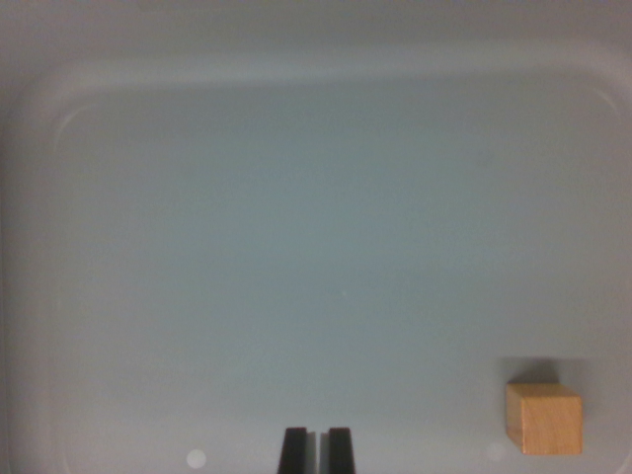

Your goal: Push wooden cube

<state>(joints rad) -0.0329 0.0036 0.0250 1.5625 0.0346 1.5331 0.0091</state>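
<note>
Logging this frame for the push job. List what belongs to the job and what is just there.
Belongs to the job:
wooden cube, at lower right of the wrist view
gripper, at bottom centre, not touching the cube

Just there:
tray, pale, holding the cube

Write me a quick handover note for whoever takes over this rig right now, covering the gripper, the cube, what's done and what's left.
Gripper: at the bottom centre of the wrist view, fingers nearly together, holding nothing.
Wooden cube: in the tray's bottom corner on the wrist view's right, apart from the gripper.
Done: no contact with the cube yet.
Left: move the gripper over to the cube and push it.
</note>
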